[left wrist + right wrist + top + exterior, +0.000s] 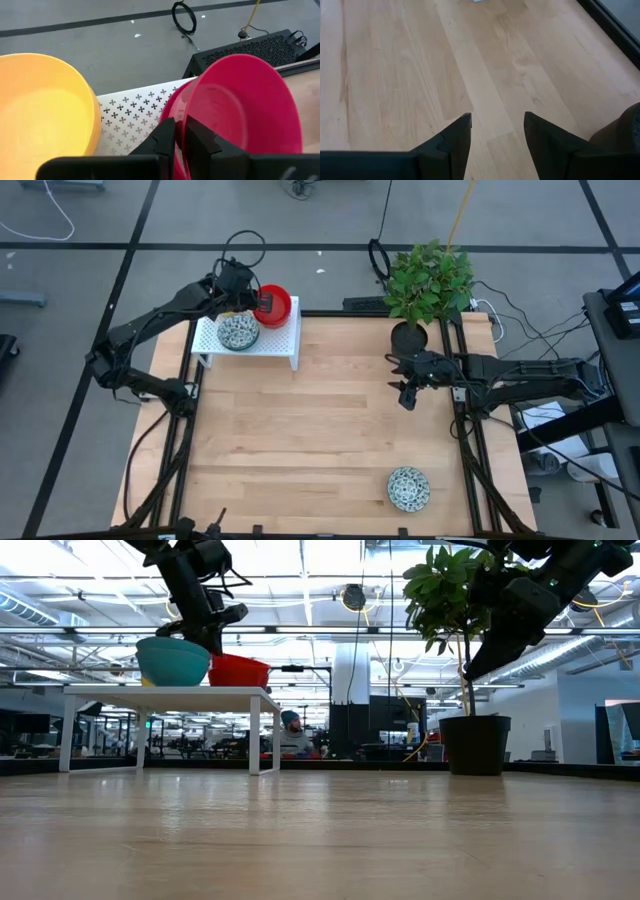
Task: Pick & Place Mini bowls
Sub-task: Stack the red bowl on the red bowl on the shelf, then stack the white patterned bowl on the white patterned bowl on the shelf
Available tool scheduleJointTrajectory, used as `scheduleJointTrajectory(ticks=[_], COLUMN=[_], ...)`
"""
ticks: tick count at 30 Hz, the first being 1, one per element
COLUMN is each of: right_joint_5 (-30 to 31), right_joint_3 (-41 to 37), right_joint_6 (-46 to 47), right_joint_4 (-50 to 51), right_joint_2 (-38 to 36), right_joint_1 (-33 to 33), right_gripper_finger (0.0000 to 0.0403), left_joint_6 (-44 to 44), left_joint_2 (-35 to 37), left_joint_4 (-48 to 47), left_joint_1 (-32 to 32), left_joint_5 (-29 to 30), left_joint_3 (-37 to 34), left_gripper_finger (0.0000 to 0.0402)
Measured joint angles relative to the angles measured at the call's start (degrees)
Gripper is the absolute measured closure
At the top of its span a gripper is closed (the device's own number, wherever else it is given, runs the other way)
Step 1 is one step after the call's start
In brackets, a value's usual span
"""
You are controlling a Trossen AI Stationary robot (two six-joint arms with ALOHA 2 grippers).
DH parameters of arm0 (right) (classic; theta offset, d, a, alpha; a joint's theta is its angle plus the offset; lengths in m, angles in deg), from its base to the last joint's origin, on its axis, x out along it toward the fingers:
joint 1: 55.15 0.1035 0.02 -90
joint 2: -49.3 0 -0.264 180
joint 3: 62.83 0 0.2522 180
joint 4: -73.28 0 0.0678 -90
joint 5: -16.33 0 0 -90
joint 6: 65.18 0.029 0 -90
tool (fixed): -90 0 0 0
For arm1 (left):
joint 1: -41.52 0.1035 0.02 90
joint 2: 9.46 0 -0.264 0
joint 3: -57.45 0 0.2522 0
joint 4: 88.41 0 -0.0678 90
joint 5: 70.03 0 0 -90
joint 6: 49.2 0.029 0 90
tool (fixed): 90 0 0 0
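Mini bowls sit mostly on the white perforated shelf point(275, 340) at the far left corner of the bench point(310, 430): from above, a speckled stack point(238, 332) rests on the shelf, and the red bowl point(272, 304) at the shelf's back edge is under the left claw point(262, 304). One speckled bowl point(408, 488) lies alone on the bench, well apart from the shelf, nearer the right claw point(406, 392), which hovers beside the plant pot point(409, 336); I judge that arm better placed for it. At bench height, the red bowl point(238, 670) stands on the shelf point(170, 695) beside a teal-sided bowl point(173, 661). The left wrist camera shows the left claw point(179, 131) clenched on the red bowl's point(240, 100) near rim, a yellow bowl point(45, 107) beside it. The right wrist camera shows the right claw point(497, 125) partly open, gripping nothing, over bare bench point(420, 65).
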Motion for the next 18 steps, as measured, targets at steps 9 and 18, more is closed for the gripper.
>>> scheduleJointTrajectory(ticks=[9, 18], right_joint_5=[-0.1, -6.7], right_joint_3=[0.0, 0.0], right_joint_6=[0.0, -3.0], right_joint_4=[0.1, 1.0], right_joint_2=[0.0, 0.0], right_joint_1=[0.0, 0.1], right_gripper_finger=[0.0234, 0.0234], left_joint_6=[-1.0, 1.2], left_joint_2=[0.1, 3.7], left_joint_4=[1.2, 10.7], left_joint_1=[0.7, -0.4], left_joint_5=[0.4, -2.7], left_joint_3=[0.0, 0.0], left_gripper_finger=[0.028, 0.0195])
